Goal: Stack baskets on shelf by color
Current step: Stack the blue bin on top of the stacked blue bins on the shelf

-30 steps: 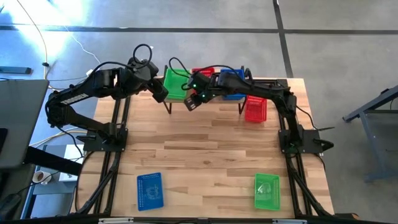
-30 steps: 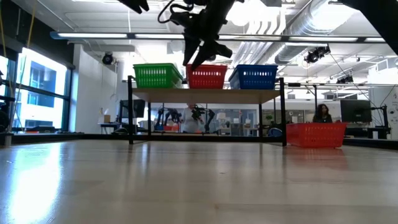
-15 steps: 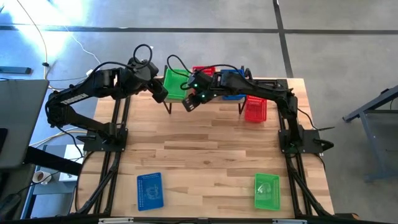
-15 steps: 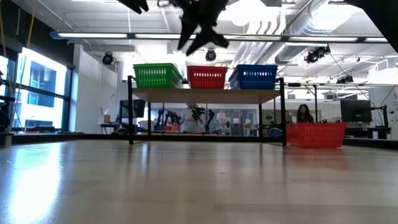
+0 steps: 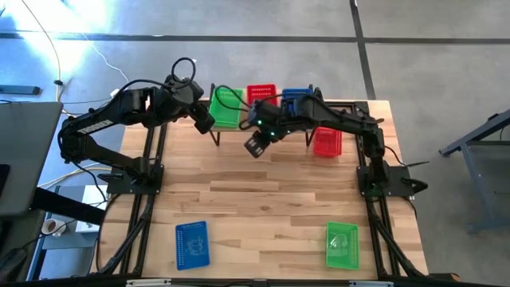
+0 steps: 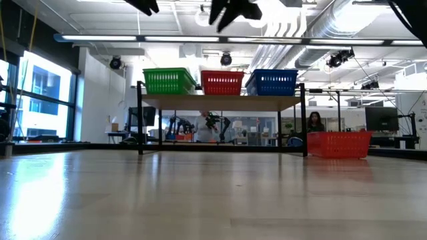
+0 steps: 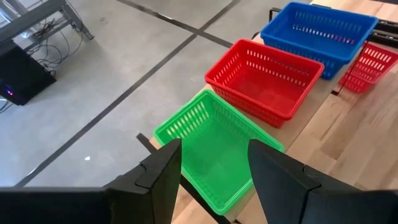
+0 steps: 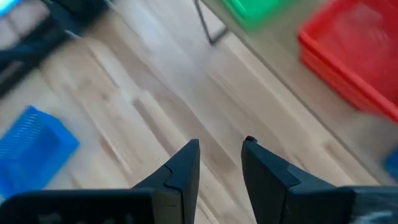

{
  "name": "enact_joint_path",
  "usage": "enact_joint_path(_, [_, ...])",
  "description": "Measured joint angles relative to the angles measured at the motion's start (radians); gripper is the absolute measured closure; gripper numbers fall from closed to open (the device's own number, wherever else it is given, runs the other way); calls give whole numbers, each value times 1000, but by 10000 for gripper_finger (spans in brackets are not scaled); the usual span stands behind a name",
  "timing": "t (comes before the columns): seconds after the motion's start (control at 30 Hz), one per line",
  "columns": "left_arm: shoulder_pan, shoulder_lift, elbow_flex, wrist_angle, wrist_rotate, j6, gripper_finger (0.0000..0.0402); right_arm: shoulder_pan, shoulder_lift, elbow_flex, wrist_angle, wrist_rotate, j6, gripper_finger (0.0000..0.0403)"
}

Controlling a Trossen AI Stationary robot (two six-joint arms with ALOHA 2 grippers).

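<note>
High view — right end effector [image 5: 256,146] just before shelf [image 5: 339,104], empty

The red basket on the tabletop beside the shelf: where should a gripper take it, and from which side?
Judging by its open top, the red basket is probably best pinched on a long wall's rim, from straight above. The right gripper, open and empty, is the likelier one; the shelf stands close alongside.

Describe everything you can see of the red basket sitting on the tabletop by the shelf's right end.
The red basket is a small rectangular plastic mesh tub with perforated sides, upright with its open side up and apparently empty. It rests on the wooden table just outside the shelf's right legs, below the plank's level. Neither hand touches it; part of the right arm passes above it in the high view.
</note>
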Motion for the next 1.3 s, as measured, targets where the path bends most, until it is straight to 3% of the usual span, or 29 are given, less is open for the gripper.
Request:
enact_joint_path(0.33, [0, -1, 0, 0, 16, 0, 227, 45, -6, -2, -223, 121, 70, 297])
enact_joint_path(0.73, [0, -1, 0, -42, 46, -52, 227, 52, -91, -25, -217, 180, 4, 297])
enact_joint_path(1.0, [0, -1, 0, -52, 48, -97, 227, 26, -337, -369, -211, 216, 122, 297])
enact_joint_path(1.3, [0, -1, 0, -52, 56, -140, 227, -24, -635, -726, -49, 214, 283, 297])
